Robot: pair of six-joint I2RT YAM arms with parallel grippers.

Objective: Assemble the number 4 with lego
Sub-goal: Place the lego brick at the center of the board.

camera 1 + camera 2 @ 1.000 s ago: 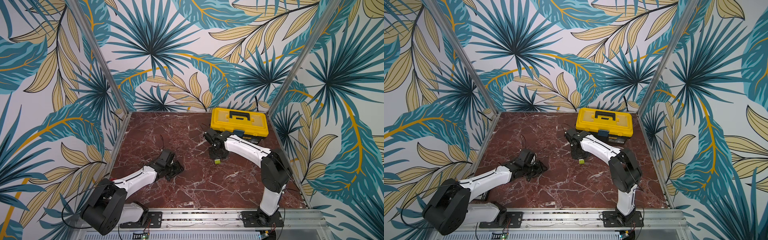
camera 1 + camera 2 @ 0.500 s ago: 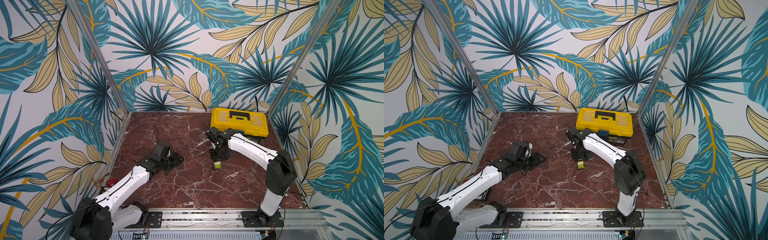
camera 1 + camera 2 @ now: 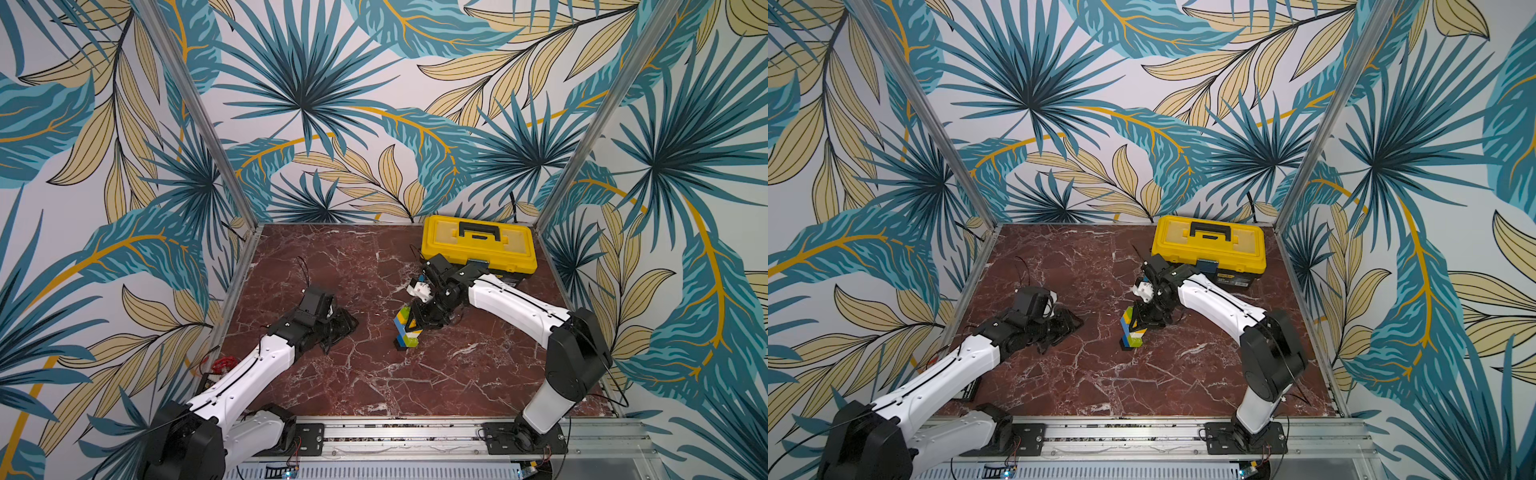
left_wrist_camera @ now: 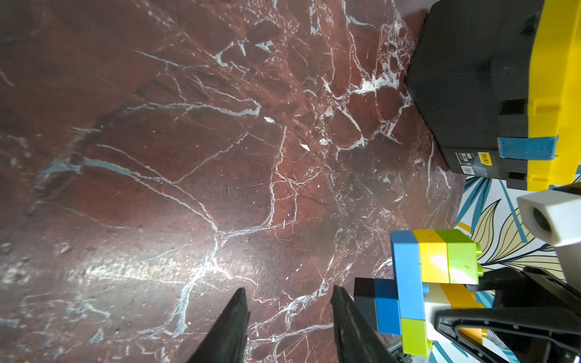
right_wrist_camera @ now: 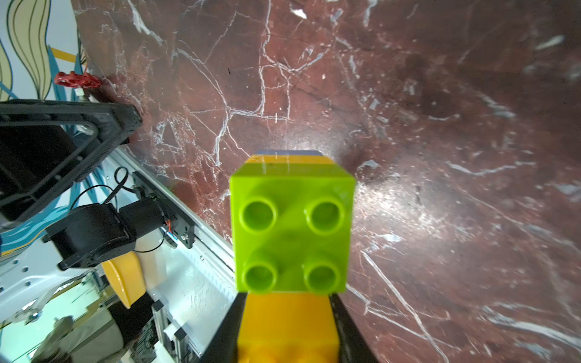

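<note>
all eight bricks look joined, so building seems done and the step in hand is setting the number 4 (image 3: pixel 406 334) down. right gripper (image 3: pixel 422 320) is clamped on an orange-yellow brick (image 5: pixel 287 327) of one upper column. the figure hangs tilted mid-table in front of the yellow toolbox (image 3: pixel 478 245), black foot (image 3: pixel 400 347) down at the marble table (image 3: pixel 332 257); contact can't tell. left gripper (image 4: pixel 287 292) has jaws part-way apart, empty, low, near the figure but apart. next likely needs lowering until it sits steady, then easing the jaws off without tipping it. versus a second ago: the figure has shifted toward table centre and shows more; left gripper is in roughly the same spot, its arm more stretched.
</note>
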